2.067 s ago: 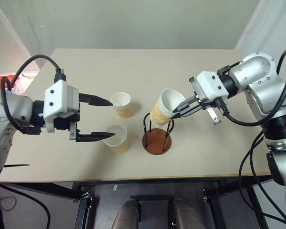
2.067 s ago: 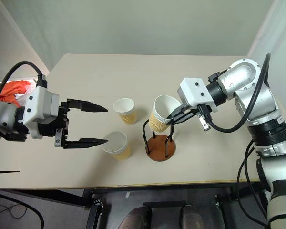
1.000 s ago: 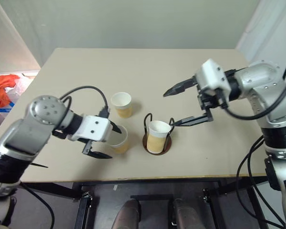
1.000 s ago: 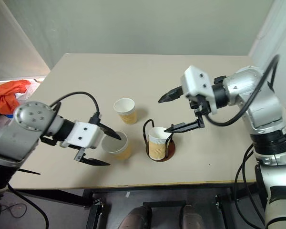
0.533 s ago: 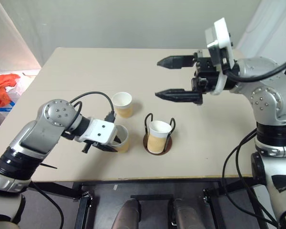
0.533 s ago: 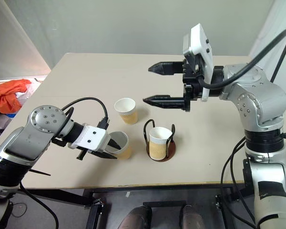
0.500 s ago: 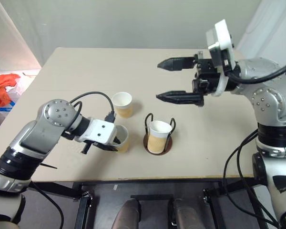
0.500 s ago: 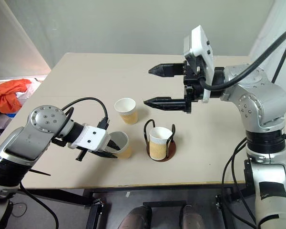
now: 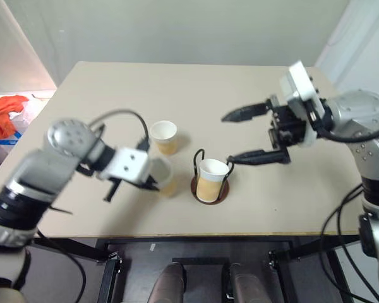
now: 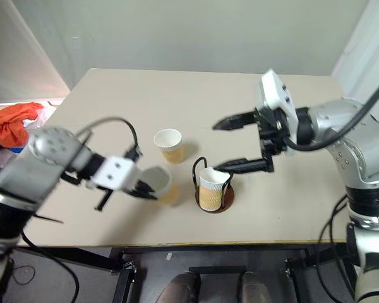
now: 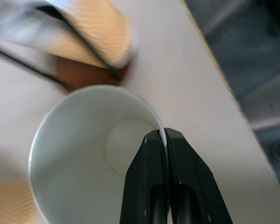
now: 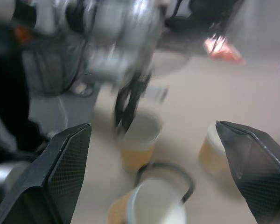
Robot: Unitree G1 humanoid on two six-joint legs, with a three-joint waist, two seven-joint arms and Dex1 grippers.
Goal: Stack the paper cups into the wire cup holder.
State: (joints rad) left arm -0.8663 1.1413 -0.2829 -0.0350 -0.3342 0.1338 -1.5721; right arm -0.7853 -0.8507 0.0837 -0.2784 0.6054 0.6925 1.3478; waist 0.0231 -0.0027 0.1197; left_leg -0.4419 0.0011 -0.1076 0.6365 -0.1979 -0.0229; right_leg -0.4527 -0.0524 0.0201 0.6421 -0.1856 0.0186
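Tabletop (image 9: 196, 88) held the wire cup holder (image 9: 210, 187); left gripper (image 11: 164, 136) pinched a paper cup (image 11: 84, 149) by its rim; right gripper (image 9: 240, 137) stood spread.

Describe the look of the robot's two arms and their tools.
Both arms are silver-grey metal with rounded joint housings and loose black cables. Each wrist carries a white boxy block. The left tool and right tool each have two slim, black, tapering fingers; the right one's inner pads are cross-hatched.
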